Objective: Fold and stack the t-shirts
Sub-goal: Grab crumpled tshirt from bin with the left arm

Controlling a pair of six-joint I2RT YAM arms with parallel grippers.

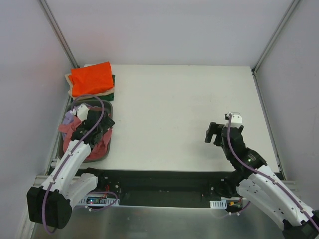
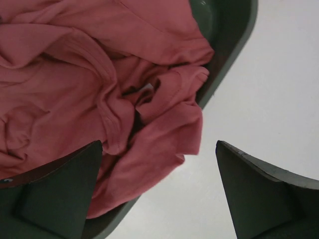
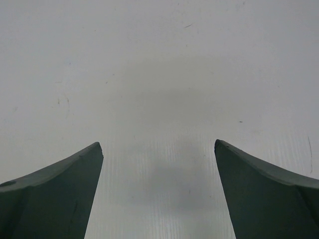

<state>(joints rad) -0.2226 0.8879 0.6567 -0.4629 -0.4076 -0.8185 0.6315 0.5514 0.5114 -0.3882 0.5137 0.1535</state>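
A crumpled rose-red t-shirt (image 2: 89, 84) lies in the grey bin (image 2: 234, 35), one flap hanging over the bin's rim onto the table. In the top view it (image 1: 67, 128) shows beside a lavender shirt (image 1: 68, 117). My left gripper (image 2: 158, 149) is open above the bin's right rim and the shirt's hanging flap, holding nothing. A folded stack sits at the back left: orange shirt (image 1: 90, 78) on top, beige (image 1: 70, 92) and dark green (image 1: 112, 88) edges under it. My right gripper (image 3: 158, 147) is open and empty above bare table; it also shows in the top view (image 1: 214, 133).
The grey bin (image 1: 107, 144) stands at the table's left edge, near the front. White walls with metal posts close the table on three sides. The white tabletop (image 1: 179, 109) stretches between the two arms.
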